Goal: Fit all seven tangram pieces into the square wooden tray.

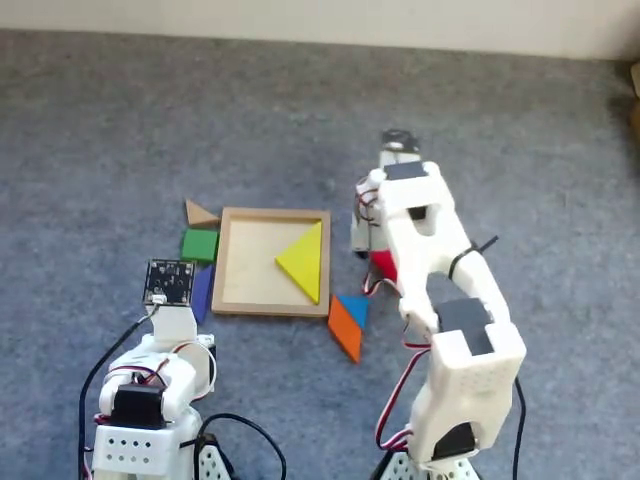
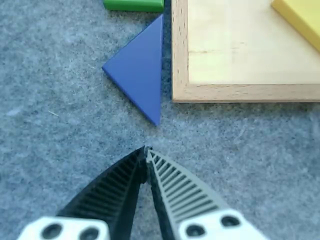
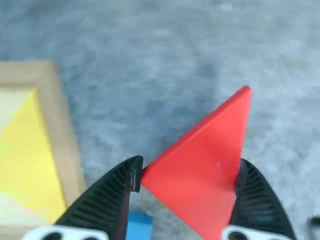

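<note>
In the high view the right arm (image 1: 440,262) hides most of the red triangle (image 1: 383,266), and the left arm (image 1: 171,300) hides part of the dark blue triangle (image 1: 204,290). In the left wrist view the edge cuts off the green piece (image 2: 133,5) and the yellow triangle (image 2: 299,15)

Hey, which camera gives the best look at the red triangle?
The right wrist view: the red triangle sits nearly whole between the fingers of the right gripper. The high view catches just a sliver of it under that arm.
</note>
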You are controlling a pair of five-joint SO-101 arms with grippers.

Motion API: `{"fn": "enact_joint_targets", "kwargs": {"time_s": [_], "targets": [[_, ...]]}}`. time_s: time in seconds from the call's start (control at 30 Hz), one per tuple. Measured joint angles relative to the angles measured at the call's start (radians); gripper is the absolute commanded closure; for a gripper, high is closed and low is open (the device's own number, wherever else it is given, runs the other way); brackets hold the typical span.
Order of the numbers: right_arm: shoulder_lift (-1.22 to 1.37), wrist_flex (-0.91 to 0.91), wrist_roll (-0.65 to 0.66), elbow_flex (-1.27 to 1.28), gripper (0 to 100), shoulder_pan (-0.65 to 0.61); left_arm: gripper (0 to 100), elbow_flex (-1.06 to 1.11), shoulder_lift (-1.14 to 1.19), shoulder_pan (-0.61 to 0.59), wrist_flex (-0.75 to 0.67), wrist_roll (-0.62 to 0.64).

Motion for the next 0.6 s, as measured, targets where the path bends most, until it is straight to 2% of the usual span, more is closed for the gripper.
{"fn": "enact_joint_targets", "kwargs": {"time_s": [0.37, 0.47, 0.6], "targets": [[0.0, 0.003, 0.129, -0.091, 80.0, -0.086, 100, 0.0, 0.0, 0.0, 0.0, 0.0], [0.0, 0.003, 0.209, -0.091, 80.0, -0.112, 100, 0.0, 0.0, 0.0, 0.0, 0.0], [0.0, 0.003, 0.384, -0.091, 80.0, -0.167, 100, 0.0, 0.0, 0.0, 0.0, 0.0]]}}
